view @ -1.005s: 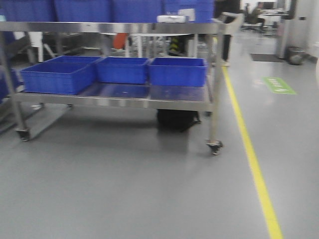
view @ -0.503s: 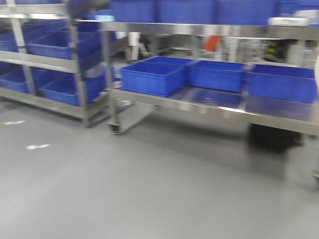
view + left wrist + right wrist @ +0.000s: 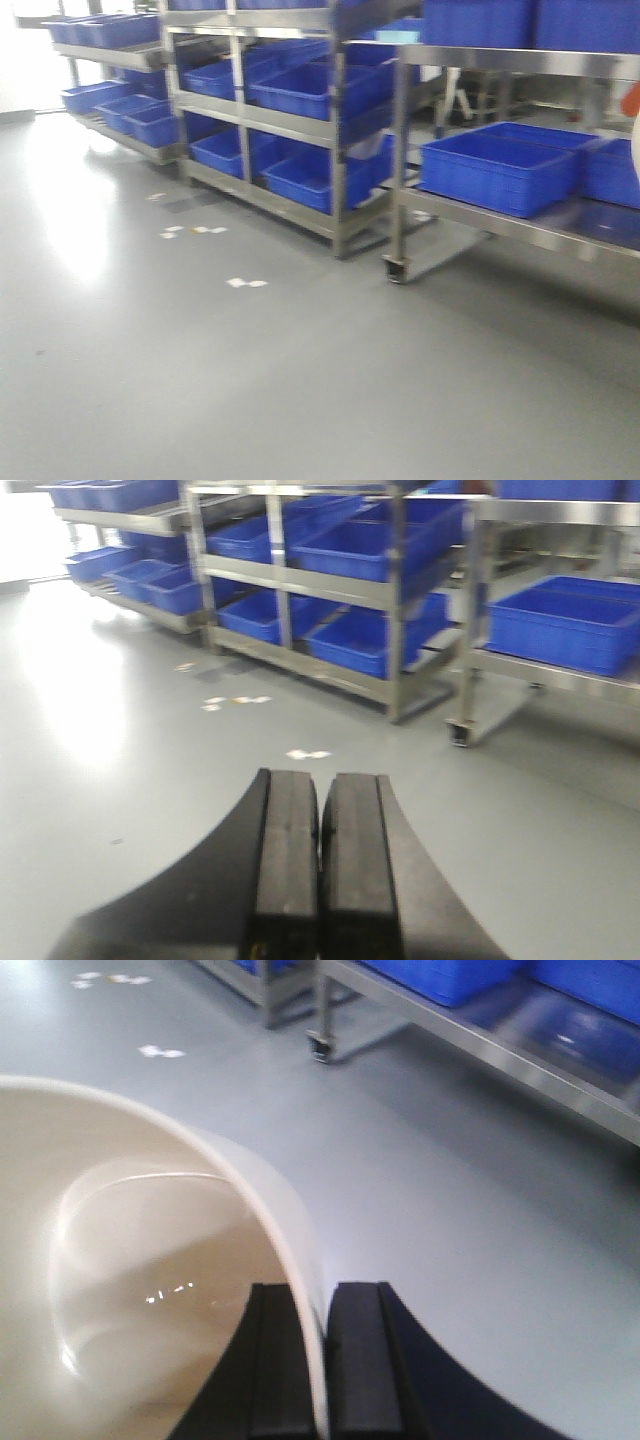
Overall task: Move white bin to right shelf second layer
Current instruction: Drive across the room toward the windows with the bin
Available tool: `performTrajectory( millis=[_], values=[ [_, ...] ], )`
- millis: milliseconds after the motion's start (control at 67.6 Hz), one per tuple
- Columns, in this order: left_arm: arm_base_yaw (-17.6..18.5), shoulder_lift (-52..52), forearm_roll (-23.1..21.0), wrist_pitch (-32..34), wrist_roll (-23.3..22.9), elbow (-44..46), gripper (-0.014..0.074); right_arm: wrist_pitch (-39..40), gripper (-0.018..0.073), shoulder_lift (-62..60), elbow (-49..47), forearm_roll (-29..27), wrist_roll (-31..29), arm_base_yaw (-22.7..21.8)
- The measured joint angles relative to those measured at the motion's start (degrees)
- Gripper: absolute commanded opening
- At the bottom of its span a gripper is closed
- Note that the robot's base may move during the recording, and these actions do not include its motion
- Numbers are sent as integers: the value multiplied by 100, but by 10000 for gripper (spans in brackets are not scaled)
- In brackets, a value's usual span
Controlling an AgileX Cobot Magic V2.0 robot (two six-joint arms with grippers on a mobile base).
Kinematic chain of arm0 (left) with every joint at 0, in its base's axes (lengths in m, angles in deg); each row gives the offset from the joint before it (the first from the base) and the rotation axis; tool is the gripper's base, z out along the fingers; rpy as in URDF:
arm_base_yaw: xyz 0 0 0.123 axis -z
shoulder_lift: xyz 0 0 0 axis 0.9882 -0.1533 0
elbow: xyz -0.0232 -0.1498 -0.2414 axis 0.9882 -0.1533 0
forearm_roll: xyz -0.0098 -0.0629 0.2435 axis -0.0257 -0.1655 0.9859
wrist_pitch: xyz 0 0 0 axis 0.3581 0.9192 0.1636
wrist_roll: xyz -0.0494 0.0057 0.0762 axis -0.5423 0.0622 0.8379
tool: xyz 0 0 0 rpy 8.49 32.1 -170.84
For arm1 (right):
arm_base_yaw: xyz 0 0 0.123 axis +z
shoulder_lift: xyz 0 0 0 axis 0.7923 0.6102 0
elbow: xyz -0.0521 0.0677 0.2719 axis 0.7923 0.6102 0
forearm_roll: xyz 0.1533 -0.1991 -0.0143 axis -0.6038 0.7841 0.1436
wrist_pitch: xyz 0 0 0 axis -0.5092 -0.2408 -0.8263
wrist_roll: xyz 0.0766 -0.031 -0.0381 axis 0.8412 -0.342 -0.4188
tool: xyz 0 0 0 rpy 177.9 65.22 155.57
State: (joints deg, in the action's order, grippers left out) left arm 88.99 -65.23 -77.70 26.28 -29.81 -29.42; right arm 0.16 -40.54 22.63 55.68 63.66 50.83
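"Bin first: where is it?"

"The white bin [image 3: 120, 1260] is right up close, with the right end effector [image 3: 322, 1360] clamped across its rim wall."

"And the left end effector [image 3: 320, 850]?"

"Closed, pads pressed together. Beyond them there's grey floor [image 3: 300, 380], then a castor-wheeled cart [image 3: 500, 224] and steel racks [image 3: 340, 150] holding blue crates [image 3: 495, 172]."

L claw [image 3: 320, 795] pads pressed together, empty; R claw [image 3: 325, 1310] pinches white bin [image 3: 120, 1260] rim.

The right claw [image 3: 320, 1305] grips the wall of the white bin [image 3: 130, 1260] above grey floor [image 3: 450, 1210].
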Motion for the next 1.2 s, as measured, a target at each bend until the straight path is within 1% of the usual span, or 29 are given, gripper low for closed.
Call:
performTrajectory(
  millis=[1198],
  values=[
    [0, 0, 0, 0, 0, 0, 85, 0, 46, 0, 0, 0, 0, 0]
  ],
)
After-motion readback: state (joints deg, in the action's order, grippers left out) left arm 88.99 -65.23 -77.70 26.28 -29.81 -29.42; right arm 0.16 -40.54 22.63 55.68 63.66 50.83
